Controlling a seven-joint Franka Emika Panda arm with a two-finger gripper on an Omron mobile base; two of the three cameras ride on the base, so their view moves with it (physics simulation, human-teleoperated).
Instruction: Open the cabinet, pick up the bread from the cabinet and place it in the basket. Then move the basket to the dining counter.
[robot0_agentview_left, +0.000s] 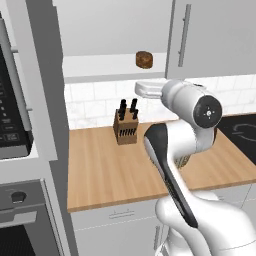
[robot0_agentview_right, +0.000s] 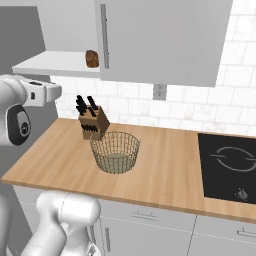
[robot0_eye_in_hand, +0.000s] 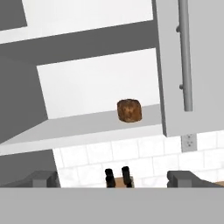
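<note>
ok, your jaws stand wide apart and empty, in front of the shelf. the bread (robot0_eye_in_hand: 129, 110) sits on the open cabinet (robot0_eye_in_hand: 105, 127) shelf, ahead of the jaws, so you need to reach in.

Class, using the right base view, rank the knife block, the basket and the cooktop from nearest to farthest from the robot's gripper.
From the gripper:
1. Knife block, on the counter just below and right of it.
2. Basket, further right and nearer the counter's front.
3. Cooktop, at the far right end.
</note>
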